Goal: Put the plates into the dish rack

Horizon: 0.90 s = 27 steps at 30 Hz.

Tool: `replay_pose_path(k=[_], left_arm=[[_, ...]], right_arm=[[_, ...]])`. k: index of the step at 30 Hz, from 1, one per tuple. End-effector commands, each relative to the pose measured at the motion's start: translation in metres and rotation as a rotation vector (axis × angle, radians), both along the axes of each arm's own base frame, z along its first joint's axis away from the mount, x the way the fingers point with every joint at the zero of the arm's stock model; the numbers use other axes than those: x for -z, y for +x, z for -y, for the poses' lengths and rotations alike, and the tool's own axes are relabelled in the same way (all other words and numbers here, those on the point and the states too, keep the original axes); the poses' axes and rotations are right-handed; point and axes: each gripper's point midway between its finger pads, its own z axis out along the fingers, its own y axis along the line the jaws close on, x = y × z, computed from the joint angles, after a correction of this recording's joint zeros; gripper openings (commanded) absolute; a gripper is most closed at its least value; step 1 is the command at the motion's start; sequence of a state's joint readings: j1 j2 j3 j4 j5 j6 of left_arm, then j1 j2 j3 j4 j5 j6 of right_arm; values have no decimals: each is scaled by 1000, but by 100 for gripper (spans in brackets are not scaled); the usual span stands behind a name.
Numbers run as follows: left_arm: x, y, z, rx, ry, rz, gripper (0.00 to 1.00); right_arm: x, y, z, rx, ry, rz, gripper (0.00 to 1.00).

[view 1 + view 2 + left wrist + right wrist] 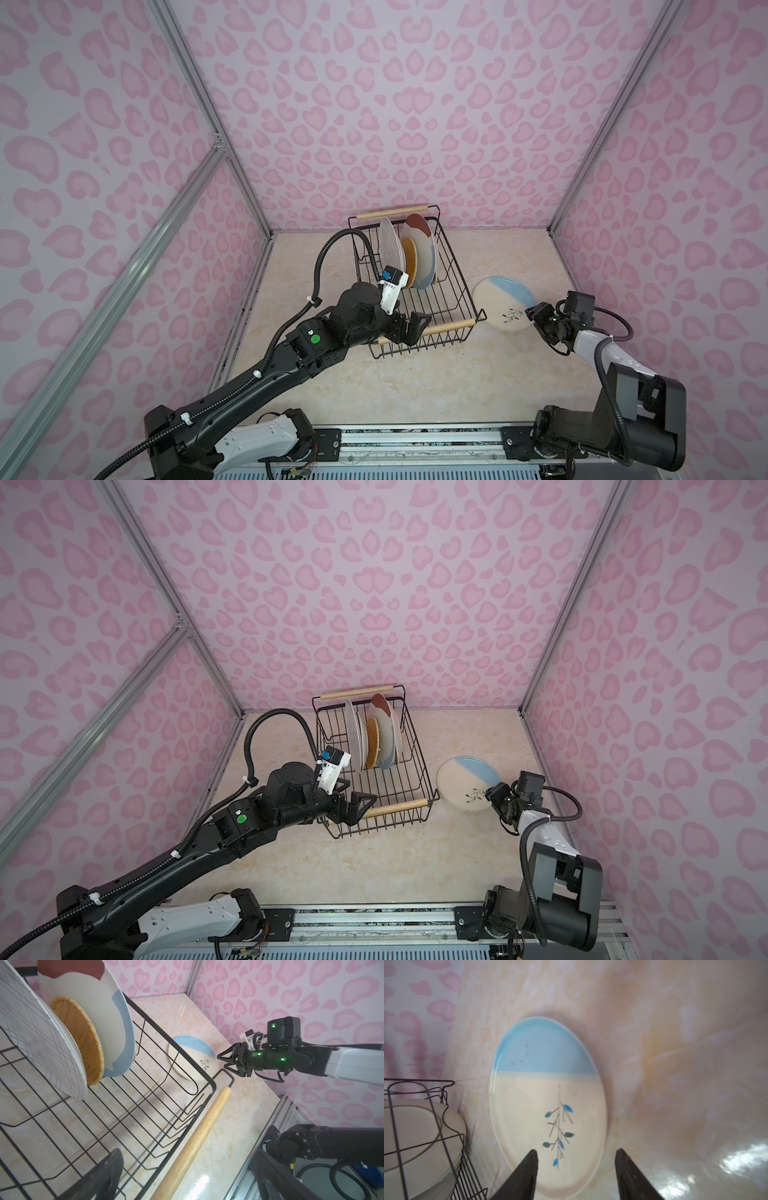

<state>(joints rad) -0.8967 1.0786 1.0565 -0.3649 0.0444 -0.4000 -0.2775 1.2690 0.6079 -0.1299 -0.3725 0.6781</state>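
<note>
Right of the dish rack (440, 307), sprig plate (500, 303) flat on table (415, 386), right gripper (533, 319) parted near its rim, left gripper (415, 328) spread by near handle (449, 327).

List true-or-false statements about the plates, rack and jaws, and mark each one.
1. The sprig plate lies flat on the table, outside the rack. True.
2. The right jaws are shut on it. False: they stand open by its rim.
3. The woven plate stands on edge in the rack. True.
4. The left jaws hold a plate. False: they are open and empty, near the rack's wooden handle.
</note>
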Motion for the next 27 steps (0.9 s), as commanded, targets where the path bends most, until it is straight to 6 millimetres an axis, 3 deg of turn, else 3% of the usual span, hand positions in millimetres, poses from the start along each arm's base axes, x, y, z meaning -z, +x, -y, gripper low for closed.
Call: replay_pose_path(k=[1, 4, 11, 24, 27], left_arm=[[-12, 5, 2, -25, -29, 10, 99], [-11, 8, -1, -54, -25, 6, 99], [-10, 9, -8, -95, -35, -13, 99], [-11, 12, -5, -109, -45, -28, 98], [-12, 14, 0, -102, -44, -37, 99]], right_arm=[[-21, 4, -17, -97, -128, 20, 73], [-37, 19, -57, -235, -169, 38, 77], [-30, 36, -126, -409, -198, 12, 76], [-29, 31, -202, -550, -191, 29, 75], [-24, 28, -208, -548, -187, 22, 75]])
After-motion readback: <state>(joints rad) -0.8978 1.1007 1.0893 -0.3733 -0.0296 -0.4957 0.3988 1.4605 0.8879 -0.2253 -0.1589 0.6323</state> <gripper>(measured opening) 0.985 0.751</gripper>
